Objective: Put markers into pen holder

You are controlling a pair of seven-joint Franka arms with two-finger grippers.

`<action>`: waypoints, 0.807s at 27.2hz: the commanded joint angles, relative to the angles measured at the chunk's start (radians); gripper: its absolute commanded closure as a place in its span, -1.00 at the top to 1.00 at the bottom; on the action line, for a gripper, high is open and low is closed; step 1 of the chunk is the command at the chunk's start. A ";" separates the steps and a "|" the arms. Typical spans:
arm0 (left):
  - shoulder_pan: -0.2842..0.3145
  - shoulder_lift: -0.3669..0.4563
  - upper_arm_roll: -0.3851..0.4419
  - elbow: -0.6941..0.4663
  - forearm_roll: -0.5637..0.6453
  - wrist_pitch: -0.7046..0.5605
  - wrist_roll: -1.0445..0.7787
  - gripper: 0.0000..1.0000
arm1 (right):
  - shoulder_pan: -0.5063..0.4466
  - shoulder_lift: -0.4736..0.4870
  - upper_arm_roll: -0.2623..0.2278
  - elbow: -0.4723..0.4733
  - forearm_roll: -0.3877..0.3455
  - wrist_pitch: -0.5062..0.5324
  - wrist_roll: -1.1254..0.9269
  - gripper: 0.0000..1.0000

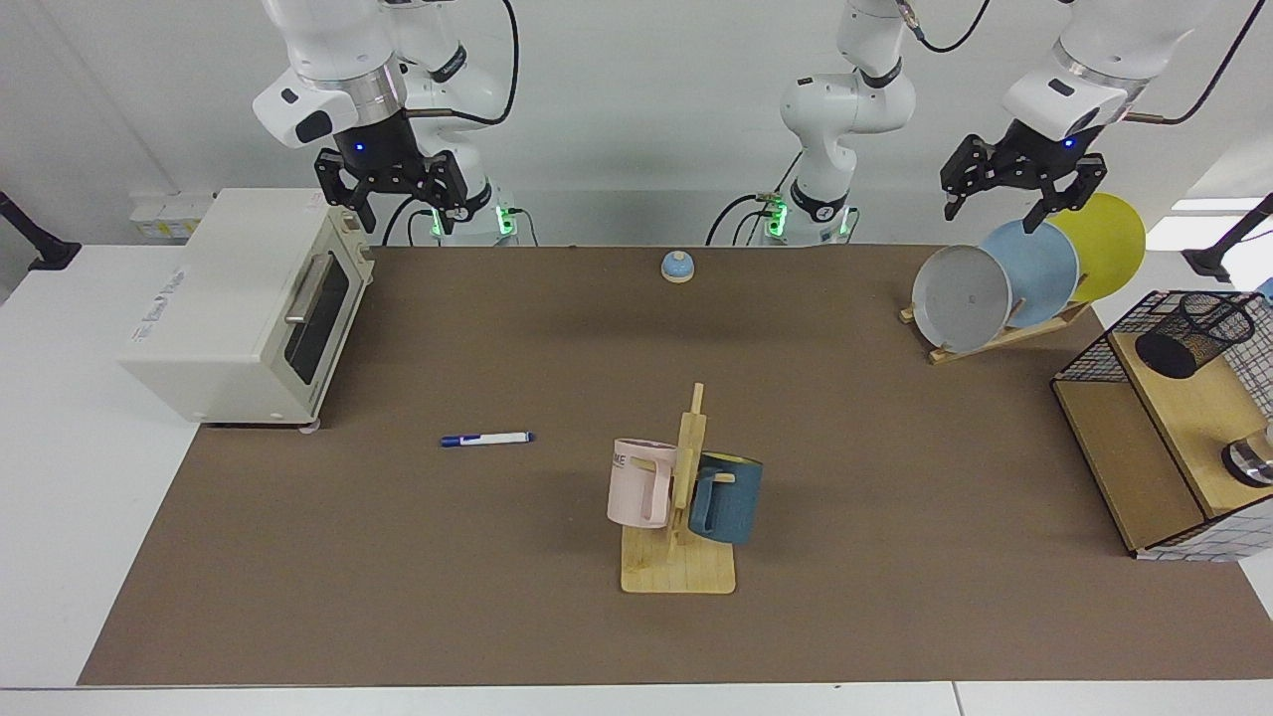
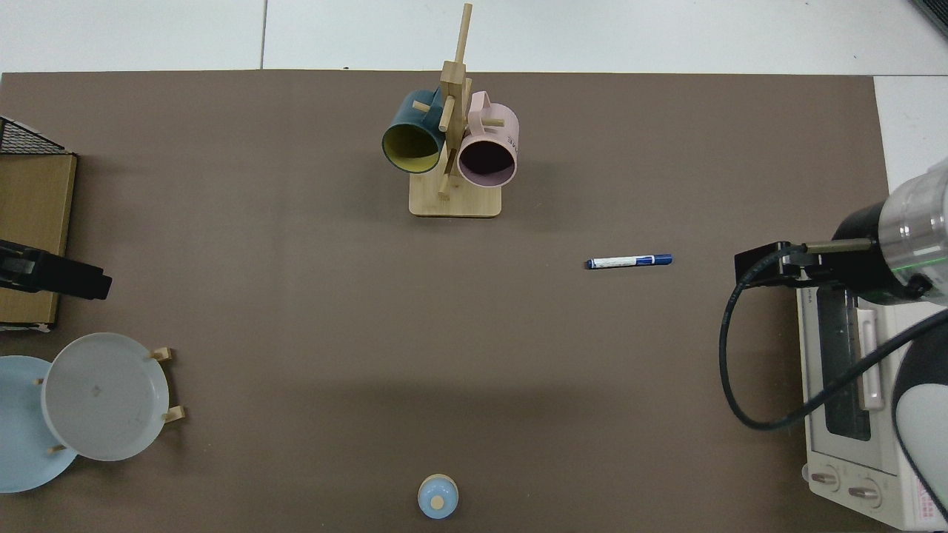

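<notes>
- there, furthest toward the facing view's left, the toaster oven (image 1: 244, 308) sat at the mat's edge, and the right gripper (image 1: 391, 194) hung in the air above its top rear corner, fingers parted and gripping nothing.
- the marker (image 1: 486, 439) lay flat on the brown mat (image 1: 497, 577), on the toaster-oven side of the mug rack (image 1: 681, 517) and well apart from it, blue cap end pointing toward the oven.
- the mug rack stood near the mat's middle, a pink mug (image 1: 641, 482) and a blue mug (image 1: 728, 497) hanging on opposite sides of it.
- behind the mug rack, near the mat's far edge, sat a small blue bell (image 1: 677, 266).
- beyond the rack toward the other end, a plate stand (image 1: 1004, 333) held grey, blue and yellow plates upright; the left gripper (image 1: 1004, 204) hovered just above them, spread wide and empty.
- the pen holder (image 1: 1198, 333) lay tilted on the wooden shelf (image 1: 1183, 408) inside a wire basket frame (image 1: 1094, 348), far across the mat from the marker and rack.
</notes>
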 commanded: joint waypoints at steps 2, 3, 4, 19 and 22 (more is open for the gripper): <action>0.009 -0.007 -0.005 -0.007 -0.004 -0.014 -0.006 1.00 | -0.003 -0.015 -0.002 -0.007 0.023 -0.013 -0.026 1.00; 0.011 -0.007 -0.005 -0.005 -0.004 -0.014 -0.006 1.00 | -0.003 -0.015 -0.002 -0.007 0.023 -0.013 -0.024 1.00; 0.011 -0.009 -0.005 -0.005 -0.004 -0.014 -0.006 1.00 | -0.003 -0.015 -0.002 -0.007 0.022 -0.013 -0.024 1.00; 0.009 -0.009 -0.005 -0.007 -0.004 -0.014 -0.006 1.00 | -0.003 -0.017 -0.002 -0.007 0.022 -0.023 -0.024 1.00; 0.009 -0.009 -0.005 -0.007 -0.004 -0.016 -0.006 1.00 | -0.005 -0.020 -0.004 -0.024 0.023 -0.010 0.002 1.00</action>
